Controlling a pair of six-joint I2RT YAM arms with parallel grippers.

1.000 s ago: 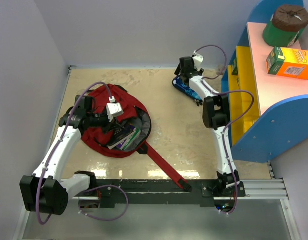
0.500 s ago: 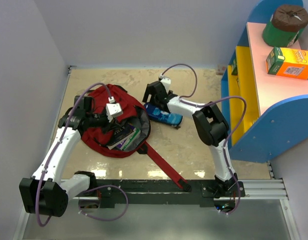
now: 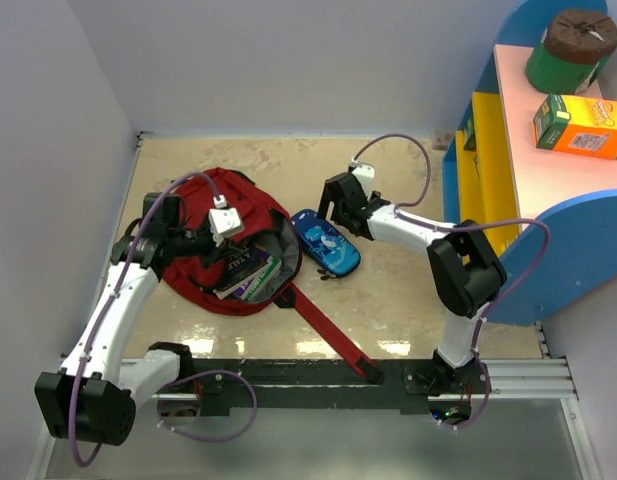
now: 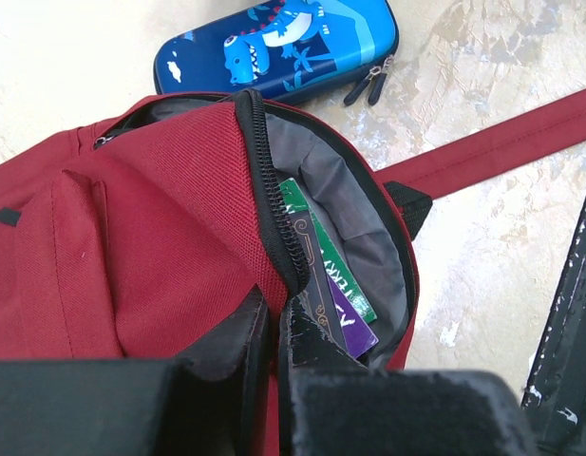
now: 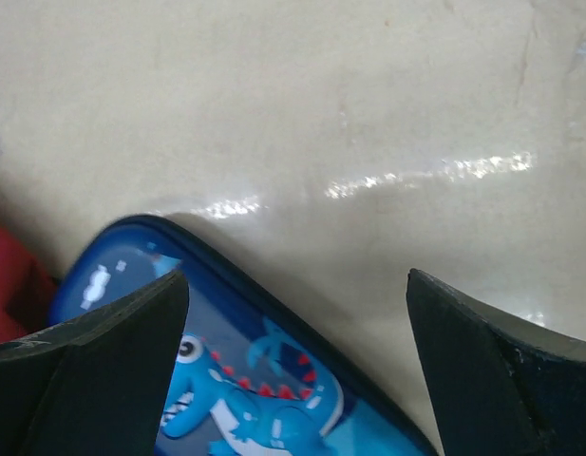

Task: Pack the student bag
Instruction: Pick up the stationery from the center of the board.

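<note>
The left arm (image 3: 113, 310) and right arm (image 3: 403, 230) are alike: slim white shells between chunky black joint housings. A lilac cable (image 3: 173, 185) loops along each, plugged into a white block (image 3: 225, 220) at the wrist. The left gripper (image 4: 274, 328) and right gripper (image 5: 295, 275) have matte black, wedge-shaped fingers. Black bases sit on a black rail (image 3: 308, 385) at the surface's near edge.

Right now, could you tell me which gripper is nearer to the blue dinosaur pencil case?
Right. The right gripper hangs open over the pencil case's end; the left gripper is shut on the red backpack's zipper edge, farther off.
</note>
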